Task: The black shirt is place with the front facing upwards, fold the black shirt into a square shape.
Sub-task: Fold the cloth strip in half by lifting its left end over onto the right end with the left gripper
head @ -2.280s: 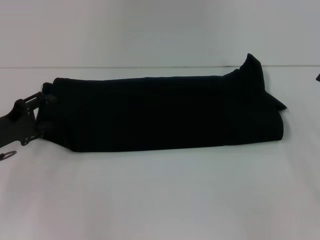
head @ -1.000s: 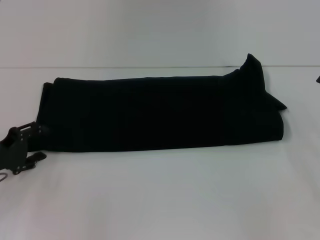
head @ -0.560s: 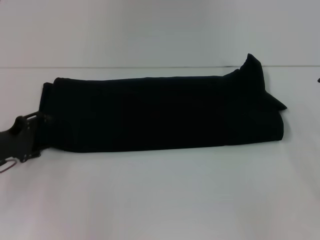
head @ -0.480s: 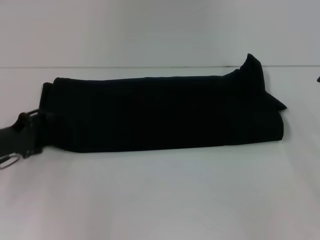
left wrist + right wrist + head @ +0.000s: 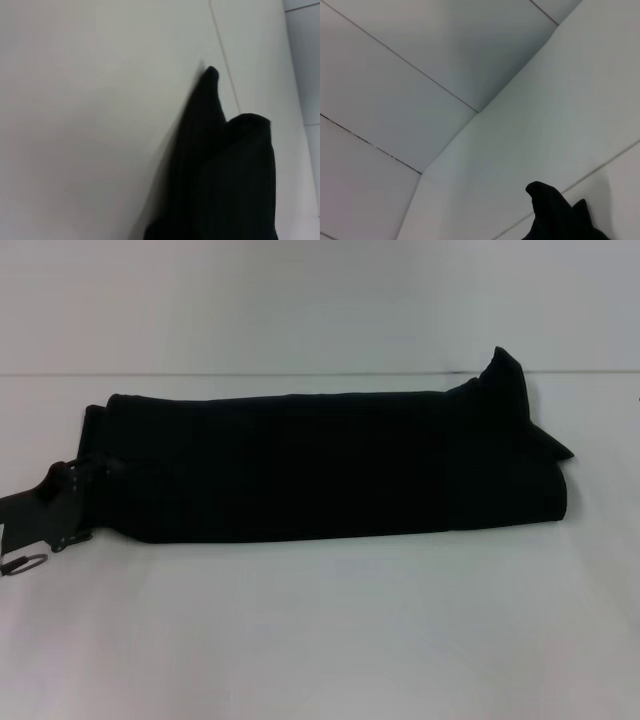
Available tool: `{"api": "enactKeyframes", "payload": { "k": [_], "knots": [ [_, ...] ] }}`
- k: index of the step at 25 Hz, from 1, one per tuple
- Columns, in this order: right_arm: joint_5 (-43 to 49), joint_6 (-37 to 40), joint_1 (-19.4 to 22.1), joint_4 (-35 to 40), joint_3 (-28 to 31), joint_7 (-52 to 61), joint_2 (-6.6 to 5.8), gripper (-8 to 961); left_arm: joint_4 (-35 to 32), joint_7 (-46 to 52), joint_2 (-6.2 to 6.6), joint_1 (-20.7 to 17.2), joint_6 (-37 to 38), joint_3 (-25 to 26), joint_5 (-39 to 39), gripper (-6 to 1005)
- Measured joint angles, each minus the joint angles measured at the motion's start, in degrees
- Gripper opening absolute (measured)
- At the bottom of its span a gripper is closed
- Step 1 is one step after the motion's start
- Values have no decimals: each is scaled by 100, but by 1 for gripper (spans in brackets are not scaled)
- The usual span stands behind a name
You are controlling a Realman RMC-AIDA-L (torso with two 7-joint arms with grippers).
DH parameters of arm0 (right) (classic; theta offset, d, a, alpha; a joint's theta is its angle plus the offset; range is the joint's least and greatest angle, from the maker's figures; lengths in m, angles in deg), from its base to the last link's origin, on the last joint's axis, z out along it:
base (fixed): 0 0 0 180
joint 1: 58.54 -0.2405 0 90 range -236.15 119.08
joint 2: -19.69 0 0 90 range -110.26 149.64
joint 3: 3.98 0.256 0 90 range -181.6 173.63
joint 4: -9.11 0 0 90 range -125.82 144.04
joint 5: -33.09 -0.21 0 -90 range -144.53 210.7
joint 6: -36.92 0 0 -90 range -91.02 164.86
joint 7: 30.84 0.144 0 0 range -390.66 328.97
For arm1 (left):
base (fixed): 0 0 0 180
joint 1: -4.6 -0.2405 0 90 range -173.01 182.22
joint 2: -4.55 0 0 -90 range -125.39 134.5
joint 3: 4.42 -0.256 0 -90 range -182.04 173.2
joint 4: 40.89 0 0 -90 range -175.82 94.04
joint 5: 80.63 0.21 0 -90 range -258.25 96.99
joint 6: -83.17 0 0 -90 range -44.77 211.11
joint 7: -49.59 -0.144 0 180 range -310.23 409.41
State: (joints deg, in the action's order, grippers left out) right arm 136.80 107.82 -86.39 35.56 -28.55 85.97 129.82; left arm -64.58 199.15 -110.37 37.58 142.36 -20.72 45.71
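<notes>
In the head view we see the left tool (image 5: 85, 502) low at the counter's (image 5: 320, 640) left side, reaching in level from the left edge and touching the near left end of the black shirt (image 5: 320, 465). We cannot tell whether it grips the cloth. The shirt lies as a long folded band across the middle of the counter, one point raised at its far right end. The left wrist view shows that cloth's end amid bare white counter; the right wrist view shows its raised point (image 5: 555, 210) before a wall. A second ago the left tool sat higher, already at the shirt's left end.
</notes>
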Motion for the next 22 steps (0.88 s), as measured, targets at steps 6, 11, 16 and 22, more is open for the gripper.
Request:
{"api": "enactKeyframes", "payload": {
  "k": [6,11,16,22],
  "knots": [
    [14,30,-63,6,5,6,-2,854,4,48,46,205,-298,-185,6,639],
    [-1,38,-67,8,5,20,1,854,-3,122,51,257,-448,-249,5,635],
    [-9,54,-69,9,8,23,-1,854,-88,119,8,199,-505,-320,38,632],
    [-17,64,-71,9,22,25,-9,854,-93,65,5,214,-522,-321,57,608]
  ]
}}
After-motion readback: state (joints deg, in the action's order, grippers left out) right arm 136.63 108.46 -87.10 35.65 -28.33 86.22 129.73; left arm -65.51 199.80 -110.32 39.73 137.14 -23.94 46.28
